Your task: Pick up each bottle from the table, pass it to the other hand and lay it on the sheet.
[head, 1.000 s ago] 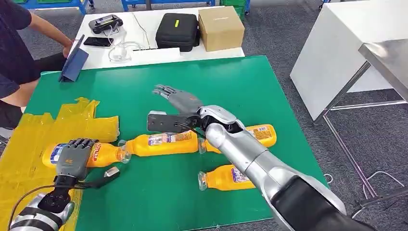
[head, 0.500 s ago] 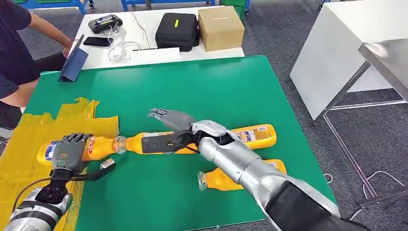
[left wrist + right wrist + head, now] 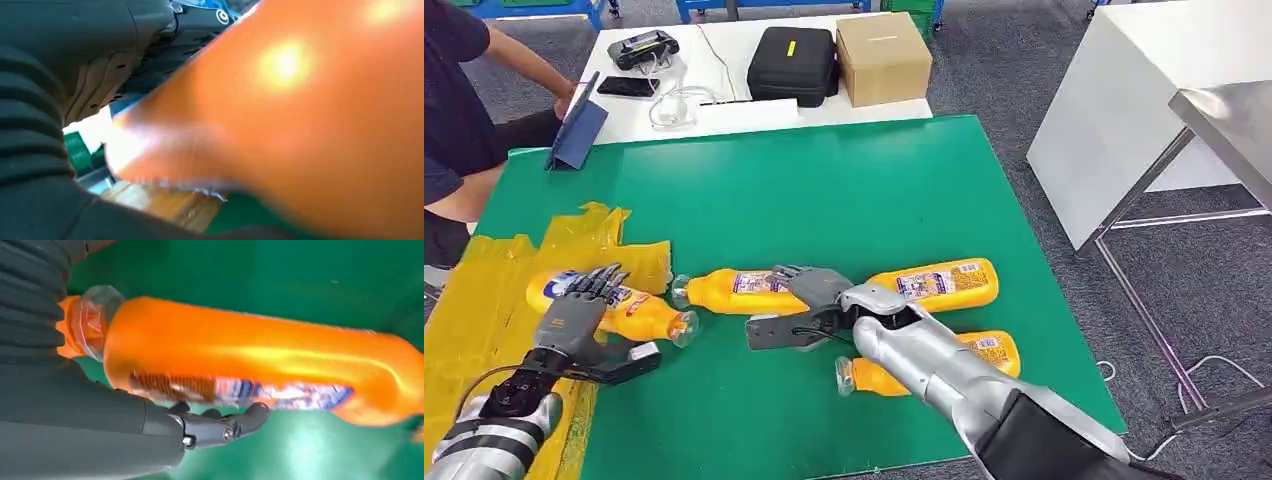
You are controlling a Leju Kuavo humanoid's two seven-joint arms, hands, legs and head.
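Observation:
Several orange bottles lie on the green table [image 3: 844, 180]. My left hand [image 3: 574, 322] rests open on one bottle [image 3: 639, 312], which lies tilted across the edge of the yellow sheet [image 3: 479, 300] with its cap over the green. Up close, that bottle [image 3: 325, 125] sits against the left hand [image 3: 75, 75]. My right hand [image 3: 812, 300] reaches over the base end of a second bottle [image 3: 734, 290], its thumb spread on the near side. The fingers [image 3: 220, 427] sit beside this bottle's [image 3: 250, 355] label, not closed around it. Two more bottles [image 3: 939, 280] [image 3: 904, 375] lie by my right arm.
A person [image 3: 454, 110] sits at the far left beside a blue tablet [image 3: 576, 132]. Behind the green table, a white table holds a black case [image 3: 792, 62] and a cardboard box [image 3: 882, 55]. Another white table [image 3: 1144, 100] stands at the right.
My right hand has drawn back toward me and come down over the middle bottle. My left hand has swung its bottle so its base points further back on the sheet.

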